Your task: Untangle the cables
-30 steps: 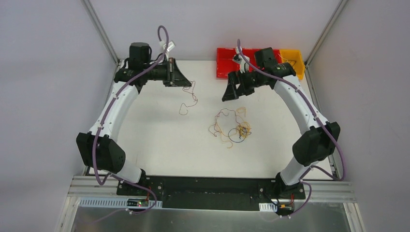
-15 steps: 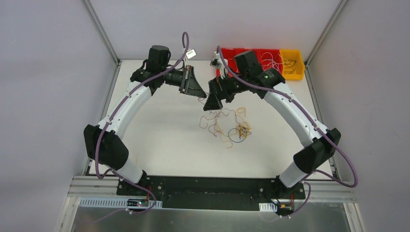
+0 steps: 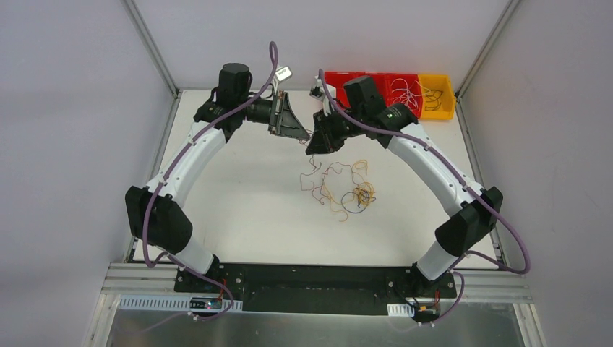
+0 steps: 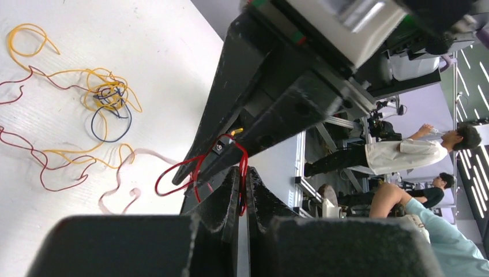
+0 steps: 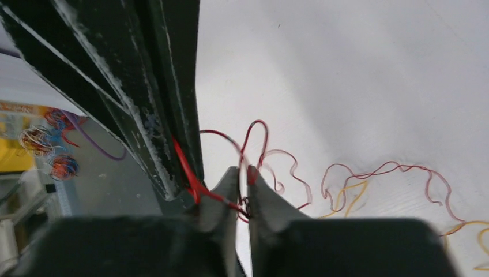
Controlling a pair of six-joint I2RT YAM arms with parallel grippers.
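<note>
The left pincer [image 4: 242,176] is clamped shut on a red wire [image 5: 185,164]. The right pincer [image 5: 243,173] has its fingers narrowed onto the same wire, so the two tips meet in the upper middle of the top view. Just below them a thin strand trails toward the rest of the cables [image 3: 347,191]. These form a loose tangle of yellow, orange, dark red and dark blue loops lying in the middle of the white table [image 3: 238,188]. At the upper right corner stand a red bin [image 3: 336,78] and a yellow bin [image 3: 436,78], with more wires inside.
</note>
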